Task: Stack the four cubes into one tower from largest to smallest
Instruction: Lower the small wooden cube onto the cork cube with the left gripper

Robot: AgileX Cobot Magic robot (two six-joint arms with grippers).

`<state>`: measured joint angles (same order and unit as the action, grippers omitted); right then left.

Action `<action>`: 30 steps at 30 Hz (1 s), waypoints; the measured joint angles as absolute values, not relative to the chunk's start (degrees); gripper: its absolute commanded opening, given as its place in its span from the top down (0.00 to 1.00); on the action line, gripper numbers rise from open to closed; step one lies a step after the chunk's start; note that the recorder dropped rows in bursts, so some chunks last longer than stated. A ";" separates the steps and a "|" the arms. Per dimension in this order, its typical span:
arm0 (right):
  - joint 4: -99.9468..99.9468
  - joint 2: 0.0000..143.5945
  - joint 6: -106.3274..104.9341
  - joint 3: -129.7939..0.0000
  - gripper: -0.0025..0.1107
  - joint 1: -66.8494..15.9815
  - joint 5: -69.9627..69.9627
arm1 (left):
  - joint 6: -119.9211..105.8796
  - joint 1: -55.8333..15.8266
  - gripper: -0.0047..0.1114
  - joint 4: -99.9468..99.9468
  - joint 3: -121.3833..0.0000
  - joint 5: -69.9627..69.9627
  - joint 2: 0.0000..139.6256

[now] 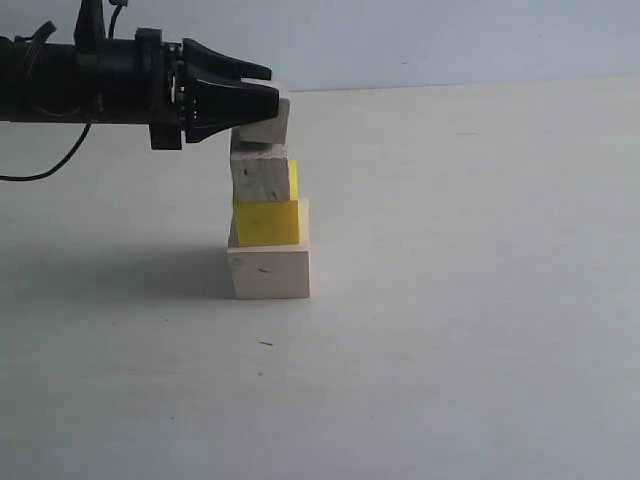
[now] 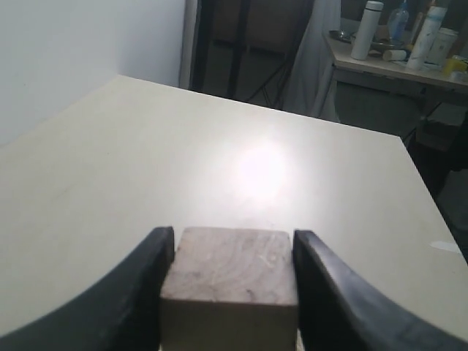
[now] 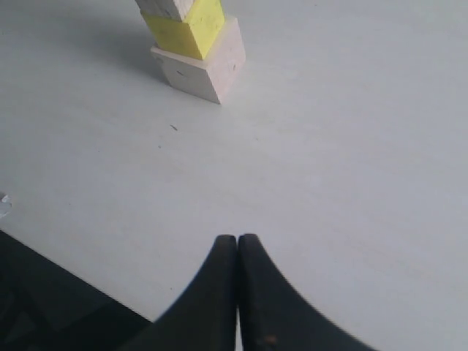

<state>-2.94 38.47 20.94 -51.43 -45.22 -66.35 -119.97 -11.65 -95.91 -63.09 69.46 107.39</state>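
The left gripper [image 1: 268, 86] clamps the greyish-white cube [image 1: 272, 127] atop the speckled tan cube [image 1: 260, 178] and the yellow cube [image 1: 268, 222], all above the pale wood cube [image 1: 268, 272]. The right gripper [image 3: 238, 243], pressed together and empty, hangs over the table [image 1: 480, 300] well apart from that pale wood cube.

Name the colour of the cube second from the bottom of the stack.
The second cube is bright yellow; the exterior view shows it best.

You have no text, label, brand or number to read in any view; the bottles [image 2: 365, 29] on the far desk [image 2: 380, 67] are too blurred to show print.
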 measured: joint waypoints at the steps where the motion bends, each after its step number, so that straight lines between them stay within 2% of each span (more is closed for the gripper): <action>1: -2.94 38.47 20.94 -51.43 0.98 -45.22 -66.35 | -119.97 -11.90 0.96 -95.91 -63.19 69.46 107.39; 30: -2.94 38.47 20.94 -51.43 0.98 -45.22 -66.24 | -119.97 -12.63 0.96 -93.29 -63.23 69.59 105.75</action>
<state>-2.94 38.47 20.94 -51.43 -45.22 -66.24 -119.97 -12.63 -93.29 -63.23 69.59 105.75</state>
